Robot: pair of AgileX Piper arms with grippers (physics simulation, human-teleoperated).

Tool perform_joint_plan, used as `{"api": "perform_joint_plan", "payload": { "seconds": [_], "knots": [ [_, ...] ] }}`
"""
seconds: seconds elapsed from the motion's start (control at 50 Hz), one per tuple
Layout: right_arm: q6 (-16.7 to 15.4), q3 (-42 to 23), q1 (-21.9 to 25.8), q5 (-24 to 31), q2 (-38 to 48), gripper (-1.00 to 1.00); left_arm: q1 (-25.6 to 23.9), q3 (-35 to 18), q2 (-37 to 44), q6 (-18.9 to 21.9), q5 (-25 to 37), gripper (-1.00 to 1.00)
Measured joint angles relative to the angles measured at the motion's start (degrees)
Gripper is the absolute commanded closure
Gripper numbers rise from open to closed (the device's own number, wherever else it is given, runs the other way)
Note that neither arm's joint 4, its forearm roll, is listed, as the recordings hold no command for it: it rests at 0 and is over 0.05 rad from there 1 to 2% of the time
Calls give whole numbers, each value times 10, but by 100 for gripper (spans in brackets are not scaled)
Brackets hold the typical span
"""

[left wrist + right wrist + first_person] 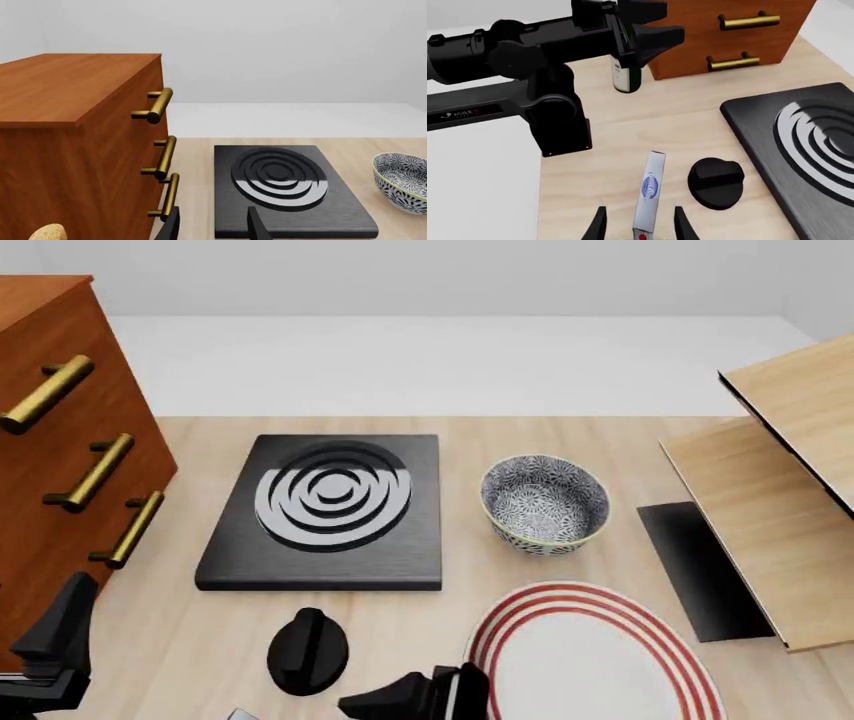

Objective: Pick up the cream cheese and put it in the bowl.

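Pale wood made up the desk (574,430), with a plain grey-white wall behind it. At the desk's left edge stood a brown cabinet (54,440) with brass drawer handles, and toward the right edge a light wooden shelf unit (774,530). A black stove plate (327,510) with raised rings lay near the middle, and the bowl (545,502) stood just beside it, toward the right. A white plate with red rings (594,660) lay at the near edge, in front of the bowl, with a black knob (308,650) nearby.

In the right wrist view the right pincer (639,226) had its fingers apart, and the cream cheese (649,197) stood on its narrow edge between them, close to the near edge of the desk. The fingers were not touching the box. The knob lay just beside the box. The box was well apart from the bowl.

The left pincer (210,225) showed in its own wrist view with fingers apart, holding nothing, pointing toward the stove plate and cabinet. A dark bottle (626,75) stood behind the left arm (527,50).
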Motion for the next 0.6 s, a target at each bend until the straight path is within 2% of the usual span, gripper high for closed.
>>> {"api": "perform_joint_plan", "payload": {
  "seconds": [0.6],
  "knots": [
    [28,-1,0,-40,63,-100,0,0,0,0,0,-100]
  ]
}}
